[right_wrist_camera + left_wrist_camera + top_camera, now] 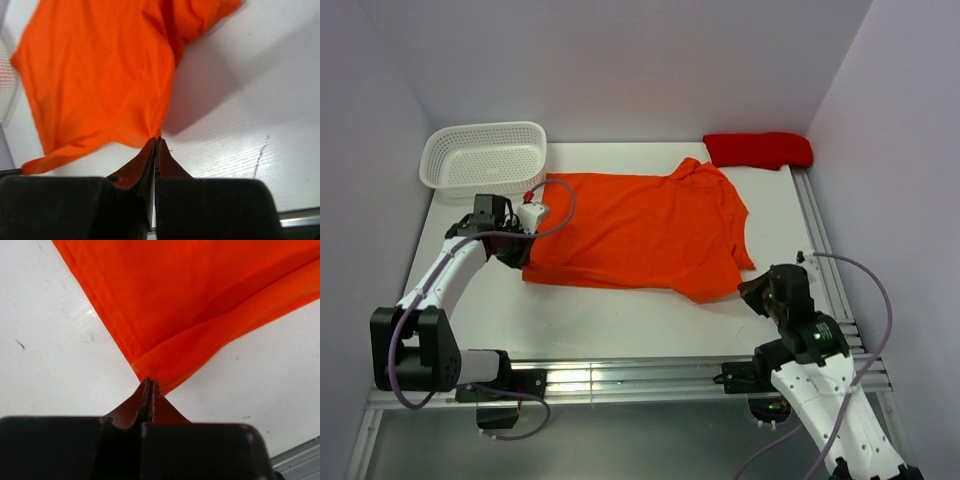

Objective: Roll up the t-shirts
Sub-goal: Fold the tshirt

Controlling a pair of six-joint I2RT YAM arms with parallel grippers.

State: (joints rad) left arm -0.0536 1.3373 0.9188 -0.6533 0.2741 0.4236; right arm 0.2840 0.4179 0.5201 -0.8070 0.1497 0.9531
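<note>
Left tool (150, 383), right tool (155, 142): t-shirt (640, 230) corners half-hidden

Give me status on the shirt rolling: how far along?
Early. Possibly done: a red bundle at the far right edge looks like a rolled garment. In hand: the orange t-shirt lies spread out, left gripper pinching a hem corner, right gripper pinching its near right edge. Left: the whole roll; no turn has started.

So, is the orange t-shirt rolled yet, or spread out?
Spread out: the orange t-shirt lies flat on the table, with no rolled part visible.
</note>
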